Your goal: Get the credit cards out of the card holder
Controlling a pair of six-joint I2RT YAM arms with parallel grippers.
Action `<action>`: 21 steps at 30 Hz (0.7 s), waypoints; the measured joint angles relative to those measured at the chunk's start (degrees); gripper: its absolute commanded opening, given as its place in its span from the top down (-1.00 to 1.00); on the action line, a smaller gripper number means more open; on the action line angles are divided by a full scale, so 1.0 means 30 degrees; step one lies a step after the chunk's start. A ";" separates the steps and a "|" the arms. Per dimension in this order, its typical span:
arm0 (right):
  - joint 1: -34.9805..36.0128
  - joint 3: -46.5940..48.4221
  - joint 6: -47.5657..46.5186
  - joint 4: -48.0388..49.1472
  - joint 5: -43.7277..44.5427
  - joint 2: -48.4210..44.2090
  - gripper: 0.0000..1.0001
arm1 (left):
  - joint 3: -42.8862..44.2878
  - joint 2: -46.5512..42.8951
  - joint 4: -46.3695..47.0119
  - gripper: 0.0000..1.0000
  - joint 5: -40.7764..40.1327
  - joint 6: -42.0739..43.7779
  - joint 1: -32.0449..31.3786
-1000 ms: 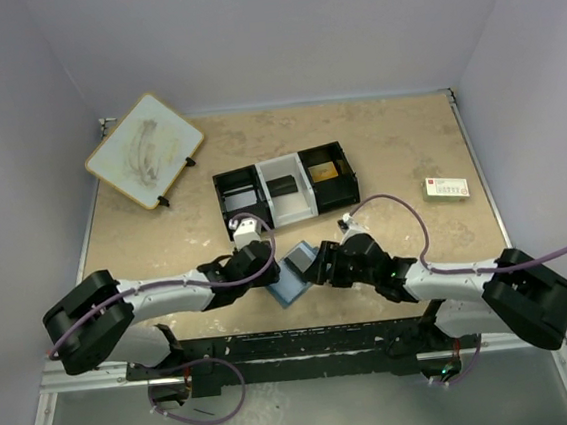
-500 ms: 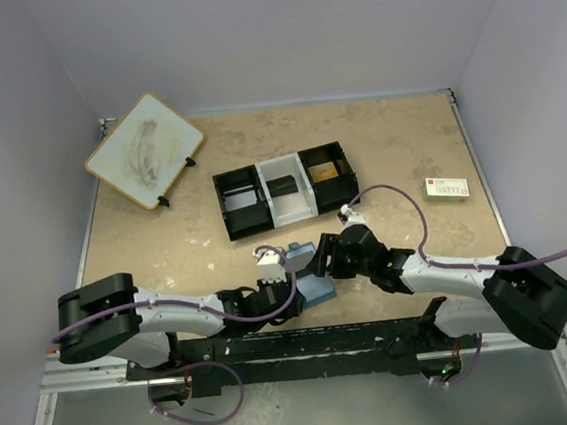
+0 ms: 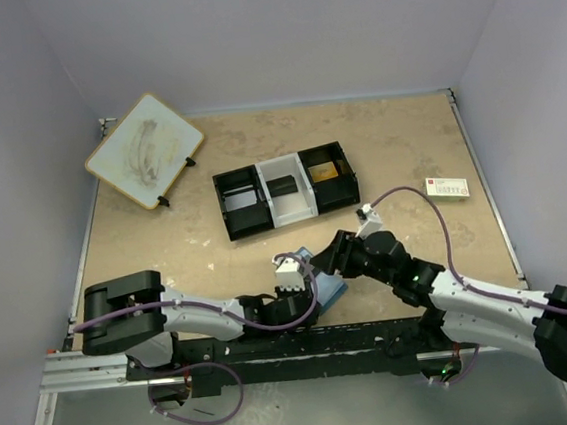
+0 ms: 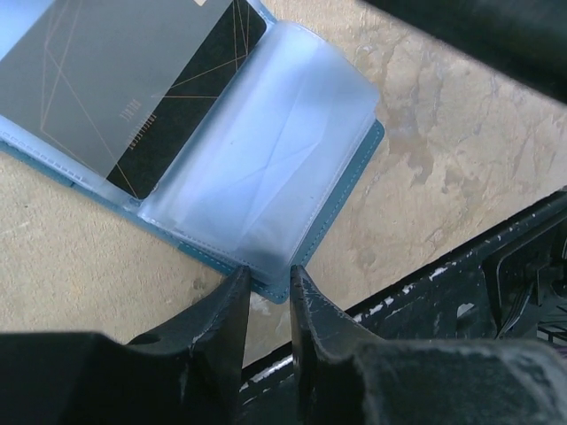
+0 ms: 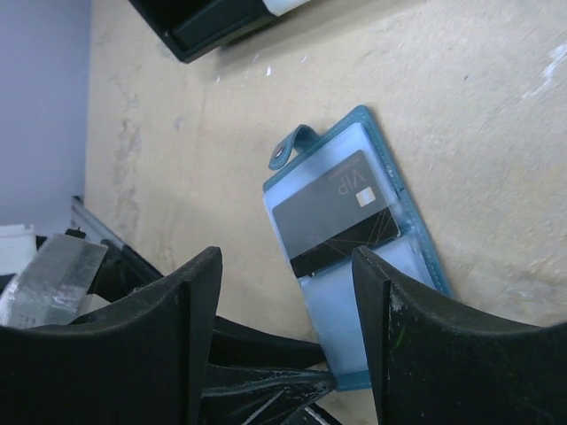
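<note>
The left gripper has its fingers drawn close, with only a narrow slit between them. The near corner of the card holder sits in that slit, so they appear to pinch its teal edge. The holder lies open like a book on the table, near the near edge and about midway between the two arms. Its clear pocket beside the fingers looks empty. The far pocket holds a dark grey card with thin gold lines. Behind this gripper the left arm lies low and stretched rightward along the near edge of the table, from its base at the near left. The right gripper has its fingers spread wide and touching nothing, poised over the open holder. Between them its wrist view shows the dark card, marked VIP, in one pocket. The snap tab juts from the holder's edge. From this gripper the right arm runs back to the near right, with the forearm angled across the table and the wrist tipped down toward the holder. Farther off, a black-and-white three-compartment tray stands at mid-table. A tilted whiteboard stands at the far left. A white card with green and red print lies to the right.
</note>
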 measured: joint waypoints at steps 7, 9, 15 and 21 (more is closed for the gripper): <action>0.0000 -0.2739 0.1902 0.4371 -0.1996 0.2521 -0.16 | -0.0153 -0.1180 -0.1902 0.53 -0.0401 0.0007 -0.0131; 0.0000 -0.2718 0.2142 0.5100 -0.2324 0.3883 -0.13 | -0.0495 -0.1909 -0.2339 0.50 -0.0597 0.0000 -0.0131; 0.0000 -0.2812 0.3322 0.7672 -0.2528 0.6025 -0.10 | -0.1399 -0.4189 -0.3985 0.42 -0.1413 -0.0051 -0.0131; 0.0000 -0.3956 0.4954 0.9814 -0.2025 0.6309 -0.04 | -0.1333 -0.6288 -0.5974 0.40 -0.2200 0.0539 0.0568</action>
